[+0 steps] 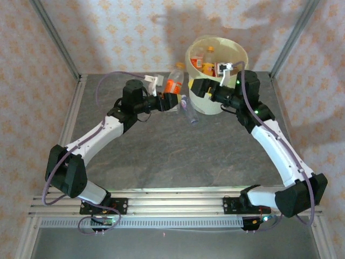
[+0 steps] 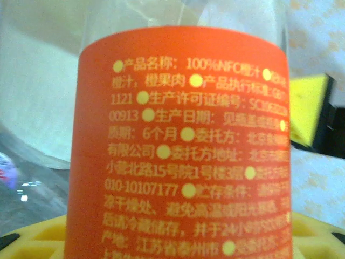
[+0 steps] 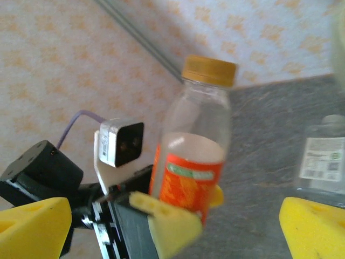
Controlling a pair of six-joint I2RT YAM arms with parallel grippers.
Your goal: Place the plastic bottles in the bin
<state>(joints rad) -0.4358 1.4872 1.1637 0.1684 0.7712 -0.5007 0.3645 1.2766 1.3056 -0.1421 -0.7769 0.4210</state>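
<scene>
**Mia:** What is the biggest thing here?

**Ben:** The grey table (image 1: pixel 172 156). Next is the bin (image 1: pixel 243 58), standing at the far side. Some bottles (image 1: pixel 207 63) are inside it.

**Mia:** And the arms?

**Ben:** The left gripper (image 1: pixel 171 98) is just left of the bin. Its jaws are squeezed onto the orange-label bottle (image 1: pixel 172 83).

**Mia:** How does the bottle sit in there?

**Ben:** It stands up straight between the jaws, with one yellow pad (image 3: pixel 168 218) pressing each side of the label, low down. The neck and the yellow cap stick up above them.

**Mia:** What about the other one?

**Ben:** The right gripper (image 1: pixel 198 89) is in front of the bin's near wall, and its jaws are spread wide.

**Mia:** Anything smaller?

**Ben:** A clear bottle (image 1: pixel 190 112) lies on its side on the table, just beside the held one and below the right gripper.
</scene>
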